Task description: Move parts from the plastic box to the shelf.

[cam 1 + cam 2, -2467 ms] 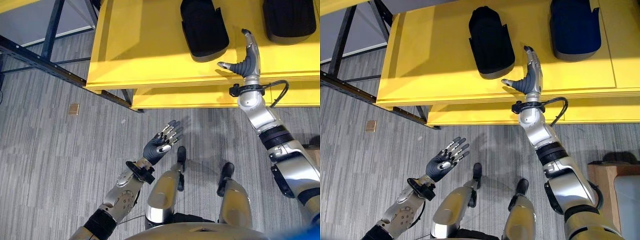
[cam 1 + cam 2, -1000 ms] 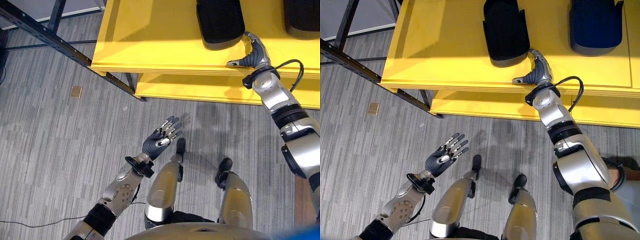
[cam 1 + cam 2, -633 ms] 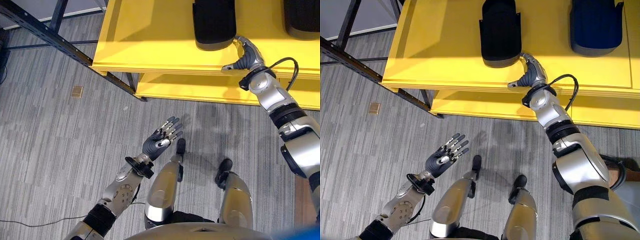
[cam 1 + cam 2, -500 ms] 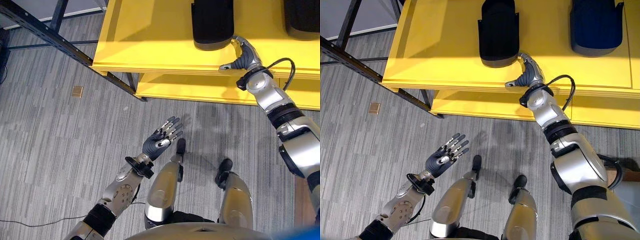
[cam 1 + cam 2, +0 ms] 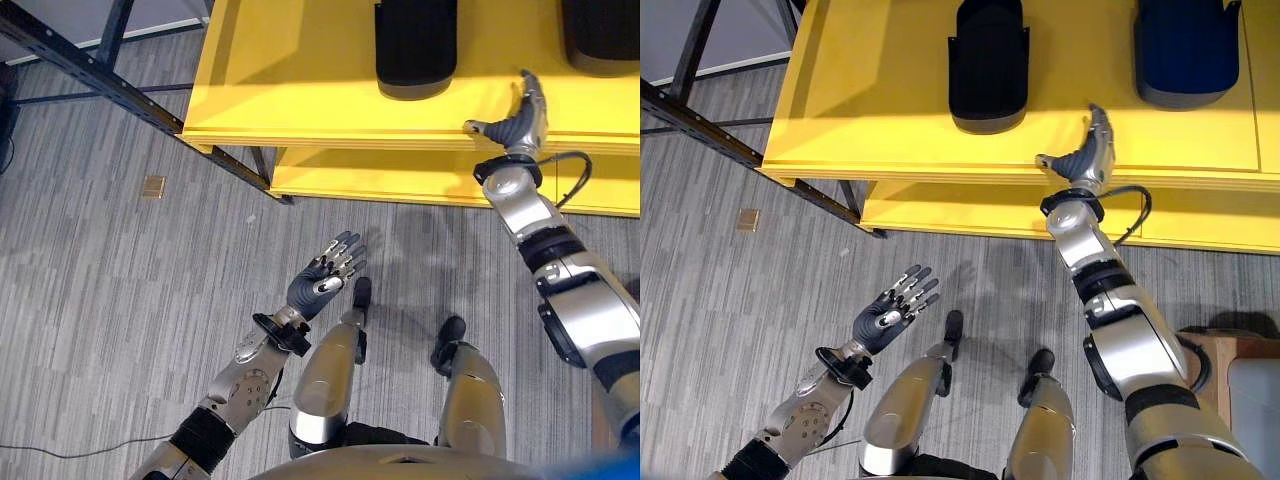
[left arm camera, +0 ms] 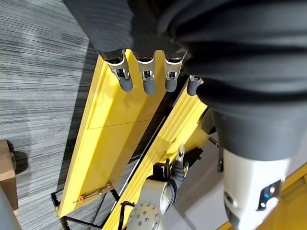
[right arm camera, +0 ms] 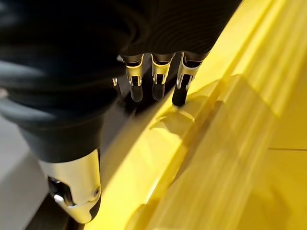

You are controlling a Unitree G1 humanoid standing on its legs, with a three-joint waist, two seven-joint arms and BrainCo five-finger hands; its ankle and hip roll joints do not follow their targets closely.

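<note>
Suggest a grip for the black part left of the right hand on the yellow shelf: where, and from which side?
Black part: judging by shape, pinch across its narrow width near the rounded near end, coming from the shelf front edge. The right hand is open beside it.

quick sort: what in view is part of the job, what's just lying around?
Job:
- yellow shelf
- black part on the shelf
- dark blue part on the shelf, further right
- right hand, open, over the shelf's front edge
- left hand, open, empty, over the floor

Lying about:
- small tan block on the floor
- dark metal frame beside the shelf
</note>
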